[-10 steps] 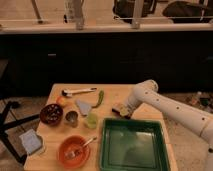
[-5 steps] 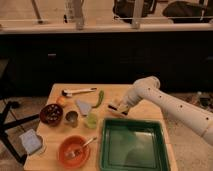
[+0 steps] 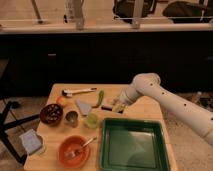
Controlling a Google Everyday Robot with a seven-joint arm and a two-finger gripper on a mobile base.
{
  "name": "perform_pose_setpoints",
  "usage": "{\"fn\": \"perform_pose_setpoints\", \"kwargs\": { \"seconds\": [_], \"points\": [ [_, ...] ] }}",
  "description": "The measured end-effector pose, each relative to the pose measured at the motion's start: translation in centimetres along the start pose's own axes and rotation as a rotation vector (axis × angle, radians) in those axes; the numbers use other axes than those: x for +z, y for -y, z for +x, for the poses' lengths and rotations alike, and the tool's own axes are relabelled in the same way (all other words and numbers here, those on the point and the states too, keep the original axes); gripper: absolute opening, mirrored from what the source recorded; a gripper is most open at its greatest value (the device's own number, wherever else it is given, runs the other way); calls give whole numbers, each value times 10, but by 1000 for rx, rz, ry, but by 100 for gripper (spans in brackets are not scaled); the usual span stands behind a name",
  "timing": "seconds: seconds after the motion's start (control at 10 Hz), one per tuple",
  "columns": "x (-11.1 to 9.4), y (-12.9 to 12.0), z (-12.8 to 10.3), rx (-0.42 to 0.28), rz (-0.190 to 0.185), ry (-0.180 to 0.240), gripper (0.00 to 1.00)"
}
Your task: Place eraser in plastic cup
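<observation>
The wooden table (image 3: 152, 113) carries a green tray (image 3: 132, 145) at lower right, an orange bowl (image 3: 62, 149) at lower left, and at centre a dark bowl (image 3: 51, 108), metal cup (image 3: 72, 118), plastic cup (image 3: 92, 120) and grey wedge (image 3: 84, 106). The gripper (image 3: 118, 106) holds the eraser.

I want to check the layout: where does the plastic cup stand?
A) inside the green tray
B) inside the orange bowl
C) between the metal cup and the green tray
C: the plastic cup stands between metal cup and green tray; the claw hangs beyond the tray's far edge.
</observation>
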Motion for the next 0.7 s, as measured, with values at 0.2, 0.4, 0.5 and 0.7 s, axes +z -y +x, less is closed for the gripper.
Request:
{"fn": "perform_pose_setpoints", "kwargs": {
  "seconds": [0.2, 0.4, 0.5, 0.7],
  "points": [
    [-3, -5, -7, -41, -13, 10, 0],
    [-3, -5, -7, -41, -13, 11, 0],
    [-3, -5, -7, -41, -12, 11, 0],
    [-3, -5, -7, -43, -14, 10, 0]
  ]
}}
